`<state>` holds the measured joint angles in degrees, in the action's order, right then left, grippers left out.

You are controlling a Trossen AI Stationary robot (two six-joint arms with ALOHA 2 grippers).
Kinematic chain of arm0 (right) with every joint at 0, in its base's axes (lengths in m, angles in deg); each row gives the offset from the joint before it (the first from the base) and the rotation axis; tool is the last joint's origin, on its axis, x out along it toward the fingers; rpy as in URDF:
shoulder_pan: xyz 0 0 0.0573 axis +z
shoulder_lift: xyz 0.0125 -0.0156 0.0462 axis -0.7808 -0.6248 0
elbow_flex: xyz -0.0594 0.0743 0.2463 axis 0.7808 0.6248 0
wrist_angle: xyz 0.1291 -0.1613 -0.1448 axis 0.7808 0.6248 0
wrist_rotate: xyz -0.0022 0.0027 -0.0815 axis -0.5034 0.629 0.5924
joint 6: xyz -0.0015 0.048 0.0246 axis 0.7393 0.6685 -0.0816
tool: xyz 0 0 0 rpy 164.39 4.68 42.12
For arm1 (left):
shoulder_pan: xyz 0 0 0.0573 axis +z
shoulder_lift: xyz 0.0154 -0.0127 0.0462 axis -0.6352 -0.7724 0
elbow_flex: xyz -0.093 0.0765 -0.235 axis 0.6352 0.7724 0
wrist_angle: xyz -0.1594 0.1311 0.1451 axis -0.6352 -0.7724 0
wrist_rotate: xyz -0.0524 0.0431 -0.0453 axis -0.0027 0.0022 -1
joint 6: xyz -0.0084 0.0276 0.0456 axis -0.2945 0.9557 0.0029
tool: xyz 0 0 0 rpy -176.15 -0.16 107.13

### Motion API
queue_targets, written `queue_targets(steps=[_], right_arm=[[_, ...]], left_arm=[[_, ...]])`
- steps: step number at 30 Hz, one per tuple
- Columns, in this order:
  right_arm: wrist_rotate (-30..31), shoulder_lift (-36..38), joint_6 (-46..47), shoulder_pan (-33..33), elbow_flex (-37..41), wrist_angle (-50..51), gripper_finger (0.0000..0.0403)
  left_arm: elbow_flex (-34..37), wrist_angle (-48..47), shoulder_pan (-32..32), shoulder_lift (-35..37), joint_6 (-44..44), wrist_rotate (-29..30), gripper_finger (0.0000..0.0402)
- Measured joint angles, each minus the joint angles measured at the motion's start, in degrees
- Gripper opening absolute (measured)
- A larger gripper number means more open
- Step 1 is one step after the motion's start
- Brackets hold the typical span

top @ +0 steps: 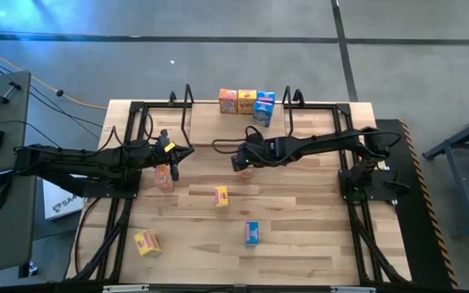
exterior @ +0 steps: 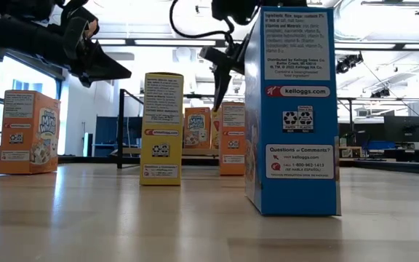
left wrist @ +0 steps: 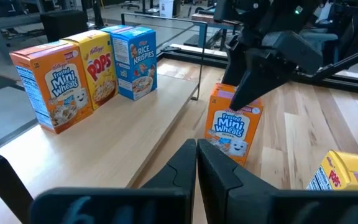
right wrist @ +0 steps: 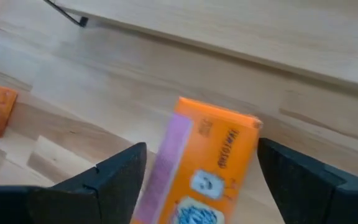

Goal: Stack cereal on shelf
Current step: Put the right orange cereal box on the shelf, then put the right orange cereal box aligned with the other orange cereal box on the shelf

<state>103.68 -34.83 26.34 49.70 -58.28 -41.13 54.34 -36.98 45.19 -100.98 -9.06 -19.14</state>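
Note:
Four cereal boxes, one orange, one yellow and two blue, stand upright on the shelf at the table's far side. My right gripper is open, pointing down over an upright orange box on the table in front of the shelf, a finger on either side of its top. My left gripper is shut and empty above the table, beside another upright orange box. This second box also shows in the low view. My right gripper's open fingers stand on either side of the orange box's top end, coming from above. The box stands upright on the table. I cannot tell whether the fingers touch it.
A yellow box and a blue box stand on the table's middle and near part. Another yellow box lies near the front left. Black wire uprights stand at the shelf's ends.

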Motion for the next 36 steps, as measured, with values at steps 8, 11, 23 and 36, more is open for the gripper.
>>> queue_targets(steps=[8, 11, 23, 36], right_arm=[[-0.9, -0.6, -0.2, -0.3, 0.0, 1.7, 0.0258], [-1.1, -0.6, -1.2, -0.3, 0.0, 1.8, 0.0234], [-4.3, -0.5, -17.0, -0.7, -9.5, 5.6, 0.0195], [-5.3, -2.1, -27.2, -1.1, -15.4, 16.5, 0.0254]], left_arm=[[0.0, -0.3, 0.0, 0.0, 0.0, 0.0, 0.0007], [0.0, -0.3, 0.0, 0.0, 0.0, 0.0, 0.0007], [0.0, -0.4, 0.0, 0.0, 0.0, 0.0, 0.0007], [0.0, -0.4, 0.0, 0.0, 0.0, -0.2, 0.0007]])
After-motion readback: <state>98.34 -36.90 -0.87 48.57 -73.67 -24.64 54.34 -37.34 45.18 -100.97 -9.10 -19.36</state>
